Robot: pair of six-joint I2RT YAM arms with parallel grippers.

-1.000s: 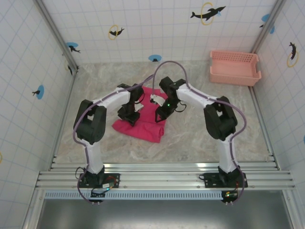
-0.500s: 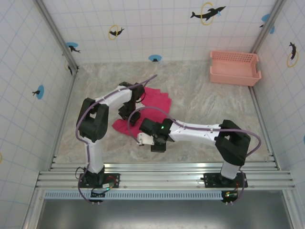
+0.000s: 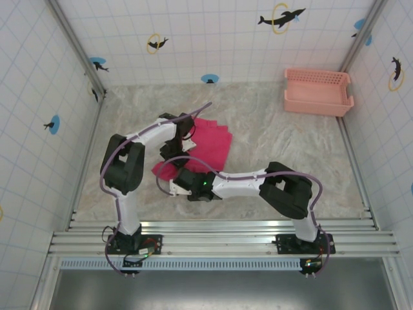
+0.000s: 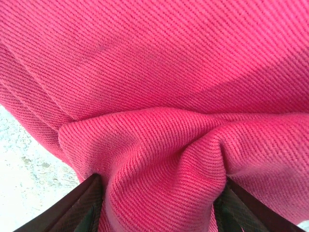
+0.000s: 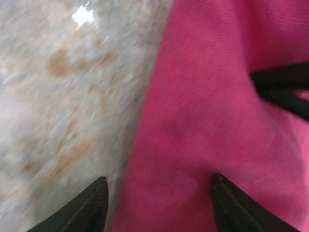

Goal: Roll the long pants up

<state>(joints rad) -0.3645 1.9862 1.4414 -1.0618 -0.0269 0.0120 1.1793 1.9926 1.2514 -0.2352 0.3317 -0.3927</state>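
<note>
— What is on the left?
— Your left claw (image 3: 173, 154) is down on the near left part of the long pants (image 3: 211, 138). From its wrist camera the fingers (image 4: 84, 205) stand spread apart, and a bunched fold of magenta cloth swells up between them without being pinched.
— How do the pants lie?
— In a heap on the marbled bench (image 3: 271, 135), left of centre: a flat part toward the back wall, a thicker folded part toward you.
— And the other side?
— Your right arm (image 3: 239, 184) lies stretched low across the bench toward the left, so your right claw (image 3: 177, 187) is at the near edge of the pants, just in front of the left one. Its wrist picture is blurred, but you can see the fingers (image 5: 91, 208) apart, the cloth's edge running between them and bare bench to one side.
— Further right?
— The pale pink basket (image 3: 318, 92) sits in the far right corner, well apart from the pants.
</note>
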